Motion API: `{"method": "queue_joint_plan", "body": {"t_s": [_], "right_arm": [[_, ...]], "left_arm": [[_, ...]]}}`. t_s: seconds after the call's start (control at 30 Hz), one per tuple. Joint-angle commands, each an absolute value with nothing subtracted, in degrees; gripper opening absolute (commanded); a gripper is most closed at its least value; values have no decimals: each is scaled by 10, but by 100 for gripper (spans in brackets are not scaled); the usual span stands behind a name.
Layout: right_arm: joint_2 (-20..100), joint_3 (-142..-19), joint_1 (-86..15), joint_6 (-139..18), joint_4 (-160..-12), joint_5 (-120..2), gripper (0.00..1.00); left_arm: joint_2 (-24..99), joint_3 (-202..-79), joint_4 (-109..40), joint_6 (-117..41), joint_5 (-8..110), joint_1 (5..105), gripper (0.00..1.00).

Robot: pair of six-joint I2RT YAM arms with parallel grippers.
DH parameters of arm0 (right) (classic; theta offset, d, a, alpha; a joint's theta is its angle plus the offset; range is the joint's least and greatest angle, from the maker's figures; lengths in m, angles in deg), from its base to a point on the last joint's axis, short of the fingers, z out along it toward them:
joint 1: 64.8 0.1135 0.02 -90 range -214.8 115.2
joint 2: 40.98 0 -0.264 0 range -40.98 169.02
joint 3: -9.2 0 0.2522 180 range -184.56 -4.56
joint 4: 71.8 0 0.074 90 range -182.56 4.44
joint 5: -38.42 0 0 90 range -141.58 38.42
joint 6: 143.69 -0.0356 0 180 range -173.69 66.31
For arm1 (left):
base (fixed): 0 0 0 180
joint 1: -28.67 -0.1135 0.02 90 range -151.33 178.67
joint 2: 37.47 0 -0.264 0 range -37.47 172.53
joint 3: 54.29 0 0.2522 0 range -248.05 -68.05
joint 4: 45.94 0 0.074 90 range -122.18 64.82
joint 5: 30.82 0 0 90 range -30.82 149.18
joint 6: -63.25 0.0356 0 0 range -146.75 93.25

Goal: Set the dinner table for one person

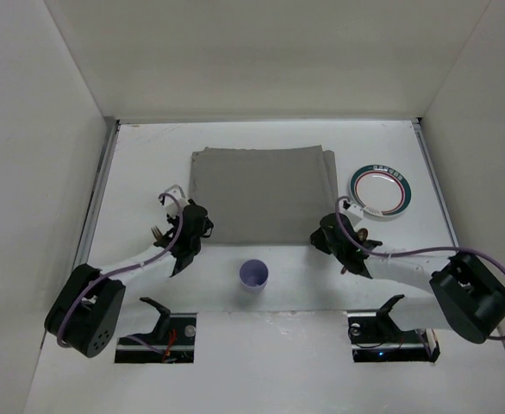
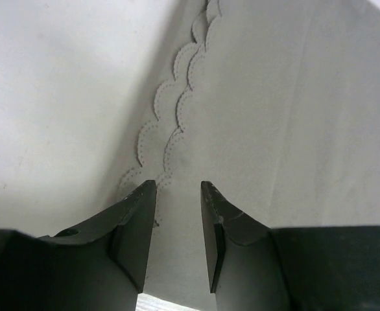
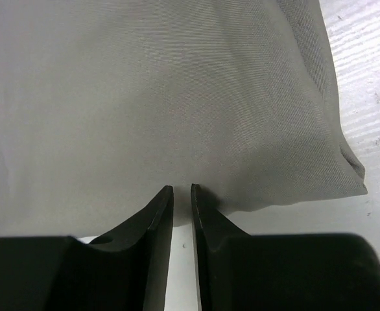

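The white dinner table (image 1: 149,155) carries a grey cloth placemat (image 1: 261,194) at the middle back. My left gripper (image 1: 199,226) is at the mat's near left corner. In the left wrist view it (image 2: 178,184) is open, its fingers astride the scalloped, doubled edge of the mat (image 2: 294,116). My right gripper (image 1: 326,235) is at the mat's near right corner. In the right wrist view it (image 3: 181,188) is closed to a thin slit on the near edge of the mat (image 3: 144,84), which bulges up beside it.
A white plate with a coloured rim (image 1: 380,191) lies right of the mat. A purple cup (image 1: 253,275) stands in front of the mat, between the arms. Small brownish utensils, partly hidden, lie by the left arm (image 1: 158,231) and the right arm (image 1: 364,235). Metal rails (image 1: 97,198) line the sides.
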State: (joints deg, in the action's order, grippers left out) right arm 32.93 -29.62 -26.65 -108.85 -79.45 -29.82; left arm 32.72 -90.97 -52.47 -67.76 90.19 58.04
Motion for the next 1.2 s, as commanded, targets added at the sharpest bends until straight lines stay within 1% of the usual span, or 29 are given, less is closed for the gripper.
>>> {"method": "queue_joint_plan", "body": {"t_s": [0.0, 0.07, 0.1, 0.23, 0.33, 0.43, 0.6, 0.7, 0.83, 0.97, 1.03, 1.17], "right_arm": [[303, -287, -271, -1126, -776, -310, 23], [258, -293, -269, -1128, -813, -310, 26], [236, -298, -265, -1128, -831, -304, 29], [141, -330, -272, -1100, -896, -244, 50], [106, -337, -343, -1077, -888, -218, 58], [85, -322, -431, -1077, -849, -244, 61], [72, -300, -571, -1116, -855, -263, 62], [88, -294, -623, -1130, -850, -259, 62], [156, -309, -658, -1138, -832, -243, 61], [236, -319, -695, -1150, -793, -250, 57], [262, -324, -716, -1159, -786, -271, 53], [300, -330, -742, -1162, -767, -286, 51]], "left_arm": [[306, -926, -536, -667, 907, 578, 32], [301, -937, -543, -659, 895, 578, 32], [299, -940, -551, -655, 892, 579, 32], [284, -950, -587, -646, 885, 597, 32], [271, -947, -614, -633, 874, 613, 32], [260, -911, -663, -633, 883, 626, 32], [235, -850, -746, -630, 879, 634, 31], [213, -836, -762, -626, 882, 634, 32], [213, -828, -771, -624, 878, 626, 33], [218, -827, -772, -627, 875, 622, 34], [222, -826, -772, -628, 875, 618, 34], [219, -825, -772, -636, 869, 613, 35]]}}
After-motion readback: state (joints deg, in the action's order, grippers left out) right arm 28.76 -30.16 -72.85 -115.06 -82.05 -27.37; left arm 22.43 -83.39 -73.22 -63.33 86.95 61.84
